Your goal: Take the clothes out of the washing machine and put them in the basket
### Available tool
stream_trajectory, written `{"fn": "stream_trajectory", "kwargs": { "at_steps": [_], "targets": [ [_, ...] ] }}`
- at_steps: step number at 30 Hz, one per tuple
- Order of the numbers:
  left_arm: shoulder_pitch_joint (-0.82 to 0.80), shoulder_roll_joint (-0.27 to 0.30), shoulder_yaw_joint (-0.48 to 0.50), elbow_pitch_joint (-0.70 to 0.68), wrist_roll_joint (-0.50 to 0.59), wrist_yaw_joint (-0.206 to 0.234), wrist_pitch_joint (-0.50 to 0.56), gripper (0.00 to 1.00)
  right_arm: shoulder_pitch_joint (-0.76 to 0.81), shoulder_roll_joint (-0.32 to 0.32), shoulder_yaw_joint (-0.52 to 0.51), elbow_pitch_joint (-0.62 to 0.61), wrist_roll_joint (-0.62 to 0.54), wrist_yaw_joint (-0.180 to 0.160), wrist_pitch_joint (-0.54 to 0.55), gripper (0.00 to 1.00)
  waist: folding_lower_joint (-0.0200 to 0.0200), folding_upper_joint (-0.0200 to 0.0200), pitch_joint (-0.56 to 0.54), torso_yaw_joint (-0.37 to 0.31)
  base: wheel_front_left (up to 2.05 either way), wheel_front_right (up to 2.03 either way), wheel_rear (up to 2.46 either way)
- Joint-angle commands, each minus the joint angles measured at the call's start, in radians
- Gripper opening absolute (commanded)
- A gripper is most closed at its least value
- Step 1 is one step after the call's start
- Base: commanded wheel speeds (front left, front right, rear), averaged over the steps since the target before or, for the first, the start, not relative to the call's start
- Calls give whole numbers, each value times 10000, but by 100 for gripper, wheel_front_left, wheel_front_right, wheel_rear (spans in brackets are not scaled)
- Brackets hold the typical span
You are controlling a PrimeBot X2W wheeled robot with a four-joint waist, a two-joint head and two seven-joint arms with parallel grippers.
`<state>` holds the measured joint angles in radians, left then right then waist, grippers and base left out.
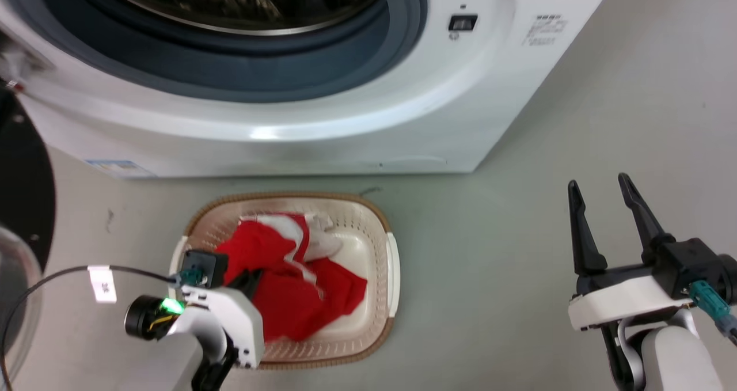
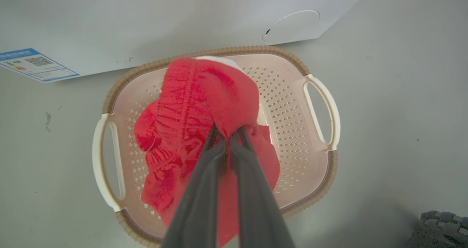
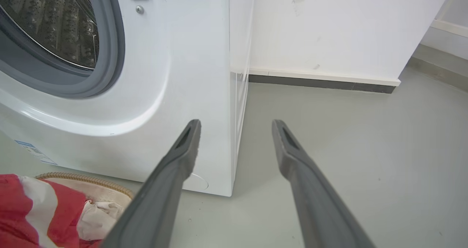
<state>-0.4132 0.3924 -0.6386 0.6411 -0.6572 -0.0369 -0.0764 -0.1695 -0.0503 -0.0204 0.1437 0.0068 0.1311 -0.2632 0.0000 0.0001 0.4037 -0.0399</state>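
**Left gripper**: fingers pressed together, pinching a fold of the clothes at the tips. It is placed over the middle of the basket.

**Clothes:** bright red fabric with white stripes and pale trim. It bunches at the pinch and spreads down into the basket, covering the left and near parts of the basket's floor. A white piece lies at the far side.

**Basket:** cream, perforated, with a brown woven-look rim and side handles. It stands on the grey floor, just near of the washing machine.

**Right gripper**: fingers spread, nothing between them. It hangs above bare floor, well right of the basket, with its tips pointing far.

**Washing machine:** white, with a grey rubber-rimmed porthole and a perforated steel drum showing inside it. The black-framed glass door is swung open at the left. A blue-edged label sits on the lower left of the front.

**Wall**: white, to the right of the machine.
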Motion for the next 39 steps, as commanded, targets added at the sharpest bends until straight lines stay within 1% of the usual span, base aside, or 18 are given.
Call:
{"fn": "stream_trajectory", "kwargs": {
  "at_steps": [1,8,10,14,20,25,26,27,28,29,31,34,39],
  "targets": [
    [-250,-95,33,185,-11,-61,-100,0,-180,2,21,-62,-81,-7,-23,100,0,-1,620,-176,0,0,0],
    [-1683,-763,-81,2557,225,-231,-661,0,-734,0,-8,-483,-269,-7,-23,100,0,-1,2097,-528,0,0,0],
    [-2076,-961,-79,3144,231,-318,-884,0,-833,3,-61,-622,-158,-7,-23,100,0,-1,2456,-578,0,0,0],
    [-2802,-1278,-78,4147,301,-387,-1343,0,-981,3,-122,-942,-314,-7,-23,100,0,-1,3141,-650,0,0,0],
    [-3776,-1663,-86,5237,391,-485,-1684,0,-1003,3,-74,-1323,-515,-7,-23,100,0,-1,3956,-518,0,0,0],
    [-4225,-1730,-54,5728,493,-438,-1844,0,-999,3,84,-1311,-580,-7,-23,100,0,-1,4261,-513,0,0,0],
    [-4237,-1733,-58,5784,539,-399,-1867,8,-1006,2,119,-1289,-588,-8,-23,100,0,-1,4270,-537,0,0,0],
    [-4242,-1723,-52,5824,567,-348,-1880,26,-1008,0,142,-1270,-592,-8,-23,100,0,-1,4274,-560,0,0,0],
    [-4228,-1722,-29,5870,571,-313,-1891,47,-1017,0,171,-1248,-586,-7,-23,100,0,-1,4273,-582,0,0,0],
    [-4219,-1715,-1,5915,583,-284,-1897,100,-1032,2,195,-1223,-581,-7,-23,100,0,-1,4267,-606,0,0,0],
    [-4159,-1690,-24,5936,707,-108,-1904,100,-1069,2,202,-1194,-528,-7,-23,100,0,-1,4197,-674,0,0,0],
    [-4048,-1689,-23,5610,887,-166,-1908,100,-1047,2,127,-1116,-487,-7,-23,100,0,-1,3984,-670,0,0,0],
    [-3506,-1626,286,5007,1070,-14,-1888,100,-1018,0,174,-809,-396,-7,-23,100,0,-1,3210,-567,0,0,0]
  ]
}}
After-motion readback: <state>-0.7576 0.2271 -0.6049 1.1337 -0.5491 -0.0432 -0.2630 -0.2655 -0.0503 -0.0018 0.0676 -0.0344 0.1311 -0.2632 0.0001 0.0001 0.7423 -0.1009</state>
